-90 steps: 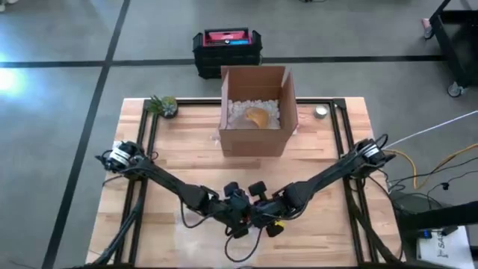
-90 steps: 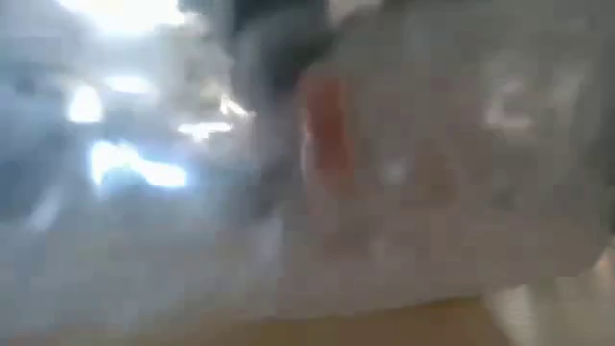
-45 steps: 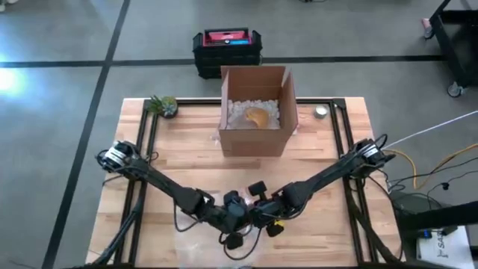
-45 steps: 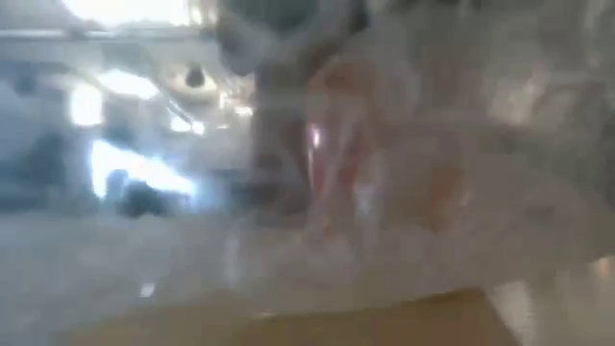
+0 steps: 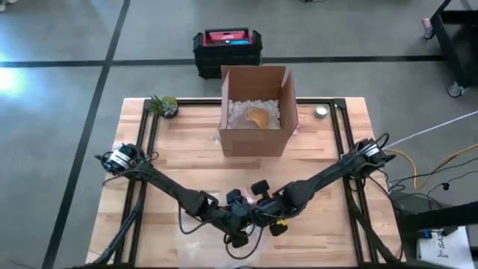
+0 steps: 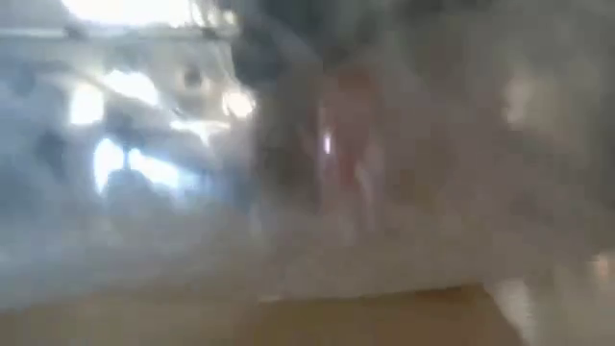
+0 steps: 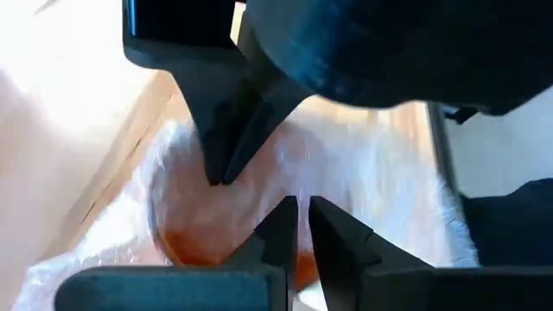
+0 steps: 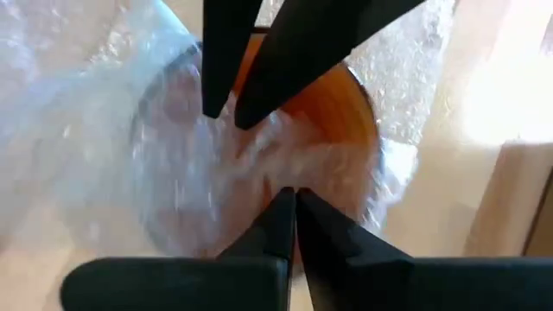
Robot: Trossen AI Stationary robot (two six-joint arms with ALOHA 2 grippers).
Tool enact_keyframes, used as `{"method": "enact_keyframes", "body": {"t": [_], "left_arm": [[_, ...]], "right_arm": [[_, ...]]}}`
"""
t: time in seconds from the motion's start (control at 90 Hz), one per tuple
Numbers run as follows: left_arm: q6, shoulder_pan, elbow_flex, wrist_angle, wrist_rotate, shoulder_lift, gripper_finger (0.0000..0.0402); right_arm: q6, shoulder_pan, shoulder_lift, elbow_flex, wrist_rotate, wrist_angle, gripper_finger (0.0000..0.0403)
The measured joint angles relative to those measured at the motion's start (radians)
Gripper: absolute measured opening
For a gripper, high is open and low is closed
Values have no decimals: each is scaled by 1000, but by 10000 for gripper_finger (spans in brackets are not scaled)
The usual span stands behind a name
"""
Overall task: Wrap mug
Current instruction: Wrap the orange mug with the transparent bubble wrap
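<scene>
Both grippers, left and right, pinch limp, slippery clear bubble wrap over the rigid, breakable orange mug, best gripped by gathered film.

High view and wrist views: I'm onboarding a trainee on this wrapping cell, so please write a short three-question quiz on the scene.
1. True or false: the cardboard box is empty.
2. Where do the left tool and right tool meet?
A. beside the plant
B. inside the box
C. at the front middle of the table
3. Fill in: the orange mug lies under clear ____.

Key
1. False: it holds white fill and an orange item.
2. C.
3. bubble wrap.
</scene>
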Motion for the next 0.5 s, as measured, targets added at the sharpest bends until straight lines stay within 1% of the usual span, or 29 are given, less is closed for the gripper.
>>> {"method": "enact_keyframes", "body": {"t": [0.089,0.133,0.2,0.5], "left_arm": [[10,1,-1,3,5,1,20],[13,1,-8,-21,16,5,20],[15,1,-5,-13,18,10,20],[15,-1,-9,-19,14,-8,20]], "right_arm": [[26,3,-15,12,-26,-41,0],[35,7,-32,23,-35,-24,0],[50,15,-50,29,-37,-19,0],[58,36,-44,23,-42,-12,0]]}}
